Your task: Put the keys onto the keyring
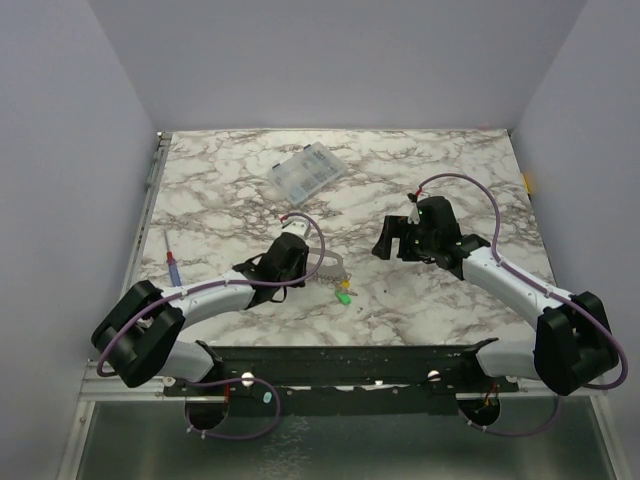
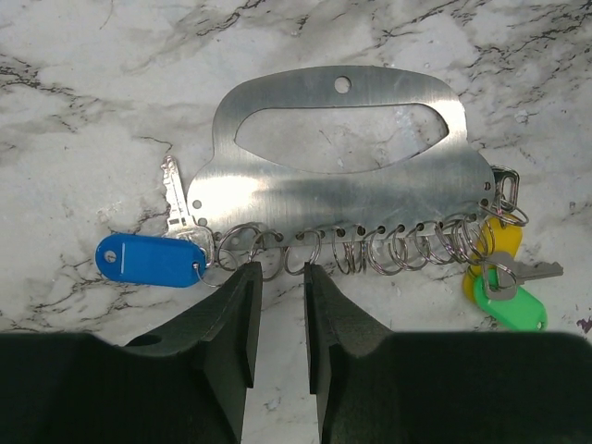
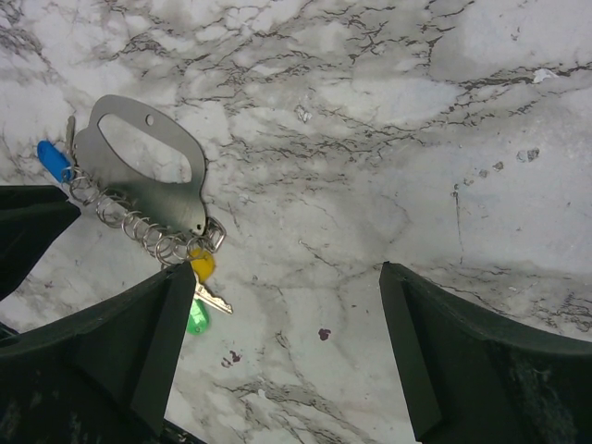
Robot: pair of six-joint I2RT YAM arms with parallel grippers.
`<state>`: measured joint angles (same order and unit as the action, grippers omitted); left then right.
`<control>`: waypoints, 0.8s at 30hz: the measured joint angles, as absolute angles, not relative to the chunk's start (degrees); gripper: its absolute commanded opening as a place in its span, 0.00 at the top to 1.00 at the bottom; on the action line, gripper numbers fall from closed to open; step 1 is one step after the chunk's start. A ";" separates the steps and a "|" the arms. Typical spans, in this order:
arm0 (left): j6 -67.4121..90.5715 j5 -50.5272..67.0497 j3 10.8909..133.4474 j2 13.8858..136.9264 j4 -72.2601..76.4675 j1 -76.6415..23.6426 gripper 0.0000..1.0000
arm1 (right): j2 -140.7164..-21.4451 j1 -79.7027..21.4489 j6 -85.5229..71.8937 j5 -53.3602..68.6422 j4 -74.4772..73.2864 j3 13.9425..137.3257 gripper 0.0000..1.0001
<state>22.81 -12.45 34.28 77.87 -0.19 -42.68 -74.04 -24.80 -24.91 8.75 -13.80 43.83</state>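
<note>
The keyring [image 2: 342,185] is a flat silver metal plate with an oval cut-out and a row of split rings along its near edge. A blue-headed key [image 2: 148,259] hangs on the leftmost ring. A yellow key [image 2: 500,237] and a green key [image 2: 511,308] hang at the right end. My left gripper [image 2: 280,268] has its jaws a narrow gap apart with nothing between them, tips just at the rings. My right gripper [image 3: 285,270] is wide open and empty above bare marble, to the right of the keyring [image 3: 139,171]. The keyring [image 1: 330,268] lies just ahead of the left gripper [image 1: 312,264].
A clear plastic compartment box [image 1: 307,172] lies at the back centre. A red-and-blue screwdriver [image 1: 173,262] lies at the left edge of the table. Grey walls enclose the marble table [image 1: 450,180] on three sides.
</note>
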 measured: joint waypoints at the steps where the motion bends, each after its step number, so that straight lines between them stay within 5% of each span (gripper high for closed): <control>1: 22.63 -12.45 34.28 77.93 -0.19 -42.78 0.69 | -74.04 -24.80 -24.88 8.78 -13.78 43.83 0.09; 24: 19.29 -12.34 36.14 82.17 0.23 -44.38 0.65 | -75.18 -24.80 -24.77 9.89 -13.76 43.81 0.08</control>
